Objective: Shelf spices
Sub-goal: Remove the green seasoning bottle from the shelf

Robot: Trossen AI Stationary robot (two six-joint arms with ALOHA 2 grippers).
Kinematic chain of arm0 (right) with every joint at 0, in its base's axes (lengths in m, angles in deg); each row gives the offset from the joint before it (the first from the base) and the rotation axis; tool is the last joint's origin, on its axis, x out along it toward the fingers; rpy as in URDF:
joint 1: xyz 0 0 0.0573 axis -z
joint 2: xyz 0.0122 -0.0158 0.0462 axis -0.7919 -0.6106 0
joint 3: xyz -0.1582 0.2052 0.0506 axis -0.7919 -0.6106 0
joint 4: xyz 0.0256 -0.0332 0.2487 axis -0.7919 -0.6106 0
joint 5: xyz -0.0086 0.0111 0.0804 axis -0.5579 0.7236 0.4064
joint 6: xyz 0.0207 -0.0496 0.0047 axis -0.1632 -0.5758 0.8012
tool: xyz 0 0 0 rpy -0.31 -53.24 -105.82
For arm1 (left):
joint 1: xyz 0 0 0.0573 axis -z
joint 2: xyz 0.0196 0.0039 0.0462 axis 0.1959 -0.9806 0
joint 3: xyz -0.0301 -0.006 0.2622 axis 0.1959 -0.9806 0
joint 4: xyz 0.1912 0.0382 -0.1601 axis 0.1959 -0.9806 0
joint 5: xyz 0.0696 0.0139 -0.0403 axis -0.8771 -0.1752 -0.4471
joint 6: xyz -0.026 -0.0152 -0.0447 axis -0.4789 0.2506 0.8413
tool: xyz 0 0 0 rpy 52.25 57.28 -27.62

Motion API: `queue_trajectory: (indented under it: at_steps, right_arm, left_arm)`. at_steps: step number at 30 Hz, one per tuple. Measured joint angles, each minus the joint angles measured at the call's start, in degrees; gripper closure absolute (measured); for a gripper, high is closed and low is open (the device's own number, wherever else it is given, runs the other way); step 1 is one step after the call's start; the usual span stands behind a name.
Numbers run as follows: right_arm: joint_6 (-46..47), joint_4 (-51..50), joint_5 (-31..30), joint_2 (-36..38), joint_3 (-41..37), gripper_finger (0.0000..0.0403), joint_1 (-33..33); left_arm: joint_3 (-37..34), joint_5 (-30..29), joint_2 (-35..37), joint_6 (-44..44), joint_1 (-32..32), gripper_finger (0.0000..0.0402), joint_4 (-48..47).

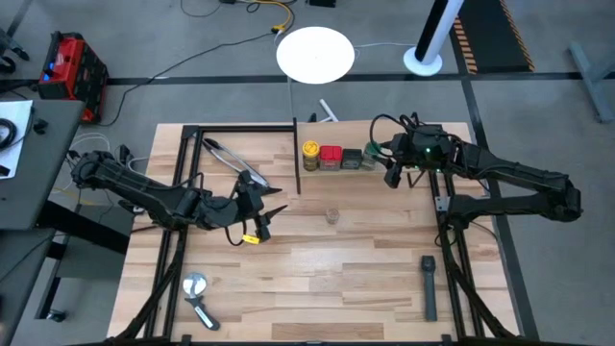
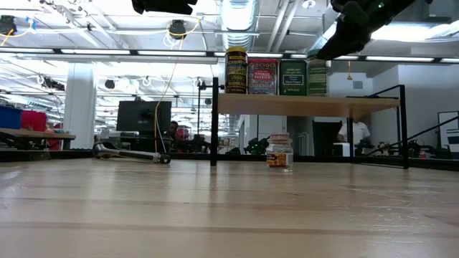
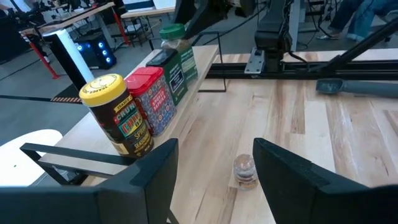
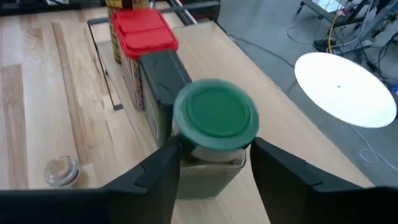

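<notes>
- Shelf: yellow jar, red tin, dark tin, green-lidded jar in a row.
- Tabletop: small clear jar, tongs, black bar tool.

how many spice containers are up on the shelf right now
4 on the shelf, in a row: yellow jar, red tin, dark tin, green-lidded jar between the right pincer fingers. A fifth, the clear jar, stands on the table.

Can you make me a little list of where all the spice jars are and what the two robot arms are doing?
On the shelf: yellow jar, red tin, dark tin, green-lidded jar, in a row
On the table: small clear jar, alone
Right pincer: around the green-lidded jar; grip unclear
Left pincer: open, pointing toward the small clear jar
Spices left to shelve: one
</notes>
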Motion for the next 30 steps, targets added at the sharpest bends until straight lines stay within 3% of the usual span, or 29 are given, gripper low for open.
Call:
queue_trajectory:
  at_steps: [3, 11, 16, 24, 30]
  right_arm:
    - [0.04, -0.37, 0.03, 0.66, -0.08, 0.0226, -0.23]
    - [-0.01, -1.65, 0.03, 4.22, -0.12, 0.0324, -0.11]
    - [-0.13, -2.00, -0.50, 7.45, -0.12, 0.0351, -0.11]
    - [-3.77, 4.64, -0.65, 10.26, 2.40, 0.0360, -0.55]
    - [-5.13, 0.97, -0.44, 6.67, 2.35, 0.0302, -2.56]
  left_arm:
    - [0.00, 0.00, 0.00, 0.01, 0.00, 0.0201, 0.21]
    - [0.01, 0.00, 0.00, 0.00, 0.00, 0.0201, 0.23]
    - [0.01, 0.00, 0.00, 0.00, 0.00, 0.0201, 0.22]
    - [0.00, 0.13, 0.00, -1.89, 0.00, 0.0201, 2.55]
    - [-0.01, 1.43, 0.00, -2.32, 0.00, 0.0201, 4.73]
